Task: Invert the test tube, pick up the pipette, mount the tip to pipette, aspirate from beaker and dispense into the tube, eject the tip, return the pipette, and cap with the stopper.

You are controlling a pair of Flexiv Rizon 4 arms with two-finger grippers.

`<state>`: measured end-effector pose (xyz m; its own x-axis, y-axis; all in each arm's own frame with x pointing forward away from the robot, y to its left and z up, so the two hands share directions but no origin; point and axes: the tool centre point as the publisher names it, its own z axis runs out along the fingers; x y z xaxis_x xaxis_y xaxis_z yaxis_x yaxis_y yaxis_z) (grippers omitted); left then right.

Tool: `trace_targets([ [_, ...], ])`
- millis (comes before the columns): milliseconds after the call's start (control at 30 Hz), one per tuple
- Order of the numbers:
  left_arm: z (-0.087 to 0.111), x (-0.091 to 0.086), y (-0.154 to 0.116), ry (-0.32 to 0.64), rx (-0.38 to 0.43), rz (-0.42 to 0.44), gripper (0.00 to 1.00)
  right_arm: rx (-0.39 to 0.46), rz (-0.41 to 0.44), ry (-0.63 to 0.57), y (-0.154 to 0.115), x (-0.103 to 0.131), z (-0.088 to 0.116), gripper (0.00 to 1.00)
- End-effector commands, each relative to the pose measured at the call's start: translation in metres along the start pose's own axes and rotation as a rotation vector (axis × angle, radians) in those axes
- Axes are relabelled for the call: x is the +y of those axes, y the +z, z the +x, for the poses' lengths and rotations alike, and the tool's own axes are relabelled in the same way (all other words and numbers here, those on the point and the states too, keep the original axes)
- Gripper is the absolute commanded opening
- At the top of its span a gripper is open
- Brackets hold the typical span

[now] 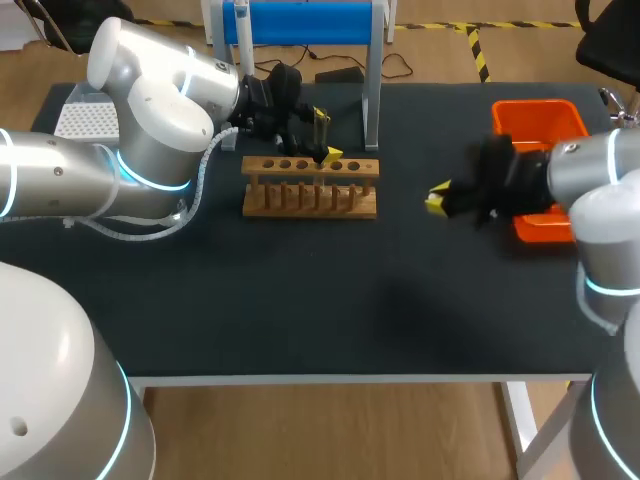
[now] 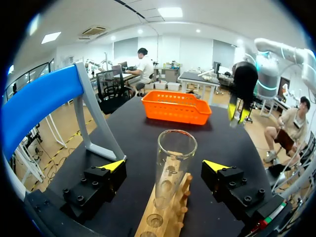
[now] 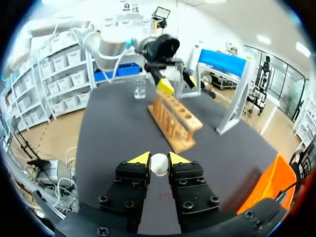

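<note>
Test tube (image 2: 176, 153): clear glass, mouth up, upright in the wooden rack (image 1: 310, 196), far centre of the table. Left gripper (image 2: 164, 165) jaws wide apart either side, not touching. Right gripper (image 3: 159, 159) clamps the white stopper (image 3: 159, 165).

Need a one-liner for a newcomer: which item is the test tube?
On the black table, find the wooden rack near the middle, in front of the blue-topped stand. The test tube stands upright in it, mouth up, between the left gripper's open fingers. It is the only clear glass in the rack; the holes beside it are empty.
</note>
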<state>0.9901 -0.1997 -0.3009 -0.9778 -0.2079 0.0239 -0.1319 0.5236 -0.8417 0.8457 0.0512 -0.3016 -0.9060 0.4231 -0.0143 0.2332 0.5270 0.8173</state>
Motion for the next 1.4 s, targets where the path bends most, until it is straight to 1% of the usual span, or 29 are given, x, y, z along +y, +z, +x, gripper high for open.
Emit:
trace_targets([
  [33, 0.0, 0.0, 0.0, 0.0, 0.002, 0.0, 1.0, 0.041, 0.03, -0.015, -0.059, 0.025, 0.001, 0.0],
  [1000, 0.0, 0.0, 0.0, 0.0, 0.002, 0.0, 1.0, 0.041, 0.03, -0.015, -0.059, 0.025, 0.001, 0.0],
  [1100, 0.0, 0.0, 0.0, 0.0, 0.002, 0.0, 1.0, 0.075, 0.021, -0.066, -0.038, 0.049, -0.014, 0.0],
  [1167, 0.0, 0.0, 0.0, 0.0, 0.002, 0.0, 1.0, 0.09, 0.021, -0.101, -0.025, 0.066, -0.021, 0.0],
  [1233, 0.0, 0.0, 0.0, 0.0, 0.002, 0.0, 1.0, 0.114, 0.01, -0.13, -0.008, 0.087, -0.032, 0.0],
  [1367, 0.0, 0.0, 0.0, 0.0, 0.002, 0.0, 1.0, 0.164, 0.012, -0.166, 0.021, 0.123, -0.045, 0.0],
  [1400, 0.0, 0.0, 0.0, 0.0, 0.002, 0.0, 1.0, 0.19, 0.009, -0.164, 0.027, 0.13, -0.046, 0.0],
])
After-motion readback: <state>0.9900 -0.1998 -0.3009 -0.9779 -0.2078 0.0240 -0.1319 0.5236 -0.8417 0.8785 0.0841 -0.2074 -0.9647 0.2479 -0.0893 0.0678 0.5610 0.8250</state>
